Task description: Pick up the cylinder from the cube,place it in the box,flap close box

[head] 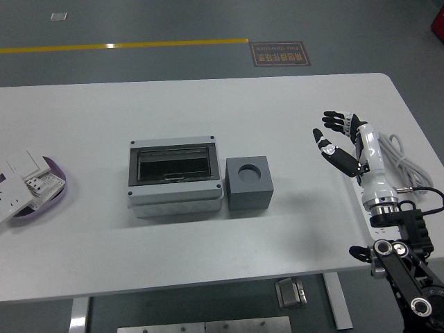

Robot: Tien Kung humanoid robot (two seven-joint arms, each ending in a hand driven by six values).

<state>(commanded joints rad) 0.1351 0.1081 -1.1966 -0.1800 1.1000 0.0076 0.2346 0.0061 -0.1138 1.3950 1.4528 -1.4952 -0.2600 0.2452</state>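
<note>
A grey box (177, 176) with a dark transparent flap shut over its front sits at mid-table. Right beside it stands a dark grey cube (250, 183) with a round hole in its top; I cannot see a cylinder in the hole or anywhere else. My right hand (331, 133) hovers over the table's right side, well right of the cube, fingers spread and holding nothing. My left arm does not show.
A purple-rimmed dish (38, 189) with white switch plates lies at the left edge. A white power strip with coiled cable (397, 154) lies at the right edge, behind my right forearm.
</note>
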